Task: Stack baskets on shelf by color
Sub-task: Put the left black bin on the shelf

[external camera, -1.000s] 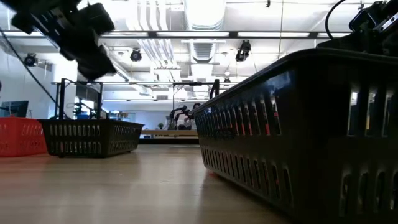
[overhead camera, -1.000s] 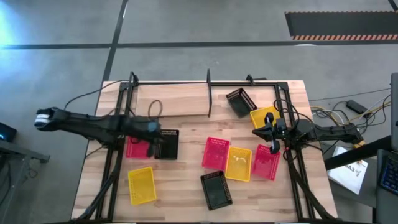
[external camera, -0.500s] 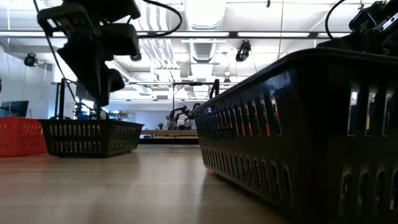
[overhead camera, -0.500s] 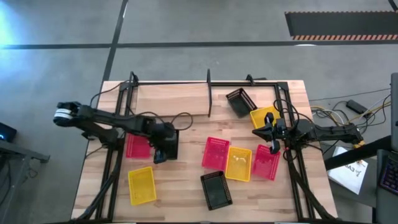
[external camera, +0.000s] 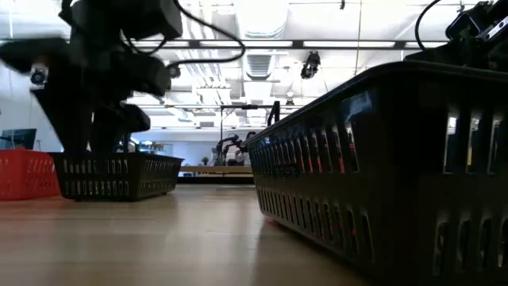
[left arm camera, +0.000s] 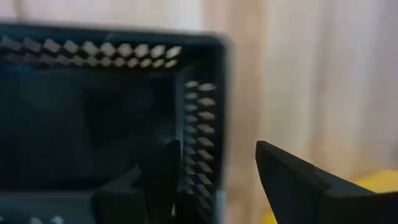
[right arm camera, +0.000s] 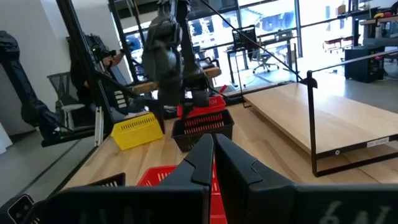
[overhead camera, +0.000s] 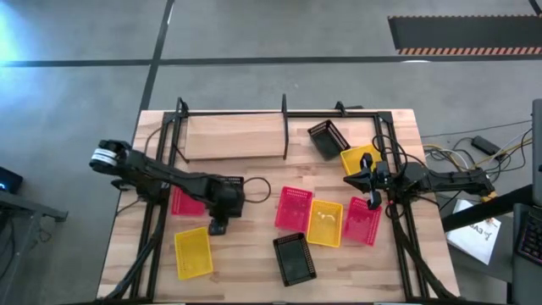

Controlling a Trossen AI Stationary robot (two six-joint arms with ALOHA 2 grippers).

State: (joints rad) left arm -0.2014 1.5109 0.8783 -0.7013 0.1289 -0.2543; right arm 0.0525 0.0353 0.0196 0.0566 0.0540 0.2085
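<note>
My left gripper [overhead camera: 219, 215] points down over a black basket [overhead camera: 236, 183] at the table's left middle, open. In the left wrist view one finger [left arm camera: 163, 177] stands inside this basket [left arm camera: 93, 112] and the other [left arm camera: 292, 180] outside, astride one wall [left arm camera: 200, 134] near a corner; whether they touch it I cannot tell. A red basket [overhead camera: 185, 201] sits to the black one's left and a yellow basket [overhead camera: 193, 252] nearer the front. The shelf [overhead camera: 233, 135] stands at the back. My right gripper [overhead camera: 370, 182] waits shut at the right side, holding nothing.
Red [overhead camera: 293, 207], yellow [overhead camera: 325, 222] and red [overhead camera: 362, 220] baskets lie in the middle, with a black one [overhead camera: 295, 258] in front of them. A black basket [overhead camera: 326, 138] and a yellow one [overhead camera: 360, 161] sit at the back right. Black frame rods run along both sides.
My left gripper has swung toward the table's near edge and gone down onto the black basket, tipping from a steep slant to pointing down. Its fingers have opened as it came.
</note>
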